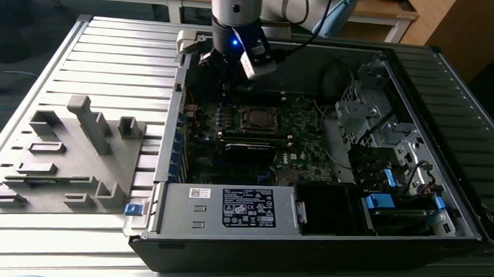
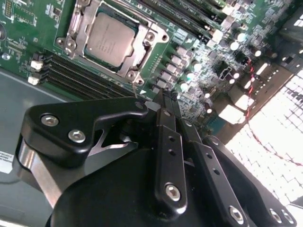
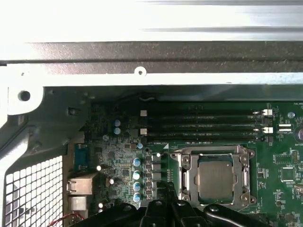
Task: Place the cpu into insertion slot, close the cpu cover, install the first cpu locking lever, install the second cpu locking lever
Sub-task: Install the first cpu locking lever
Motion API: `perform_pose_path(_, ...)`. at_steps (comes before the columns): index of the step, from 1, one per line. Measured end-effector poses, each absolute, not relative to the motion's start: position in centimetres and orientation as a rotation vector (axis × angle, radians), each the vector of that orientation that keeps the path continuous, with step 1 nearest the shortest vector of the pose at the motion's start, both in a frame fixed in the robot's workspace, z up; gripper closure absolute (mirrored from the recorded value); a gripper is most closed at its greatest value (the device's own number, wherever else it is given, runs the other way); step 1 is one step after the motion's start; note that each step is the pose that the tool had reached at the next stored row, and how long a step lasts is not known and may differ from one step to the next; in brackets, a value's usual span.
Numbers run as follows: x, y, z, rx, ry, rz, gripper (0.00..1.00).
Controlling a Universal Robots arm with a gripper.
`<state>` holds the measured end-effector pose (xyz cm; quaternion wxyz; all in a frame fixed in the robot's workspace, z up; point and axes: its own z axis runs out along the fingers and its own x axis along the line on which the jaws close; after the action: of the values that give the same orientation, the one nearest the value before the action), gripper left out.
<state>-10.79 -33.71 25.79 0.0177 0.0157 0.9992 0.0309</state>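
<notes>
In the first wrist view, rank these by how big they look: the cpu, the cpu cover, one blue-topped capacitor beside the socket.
1. cpu cover, which frames the cpu
2. cpu
3. blue-topped capacitor, much the smallest

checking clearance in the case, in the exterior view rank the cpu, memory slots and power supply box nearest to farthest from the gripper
From the gripper:
1. cpu, in its socket, mid-board.
2. memory slots, just beyond the socket, toward the camera.
3. power supply box, along the case's near wall.
</notes>
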Motion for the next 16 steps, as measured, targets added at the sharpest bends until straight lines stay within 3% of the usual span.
perform_pose_path(11,-11.72,-33.73,25.77,0.049,3.104,0.099,0.89)
perform_pose_path(16,-11.78,-33.74,25.76,0.05,3.102,0.163,0.89)
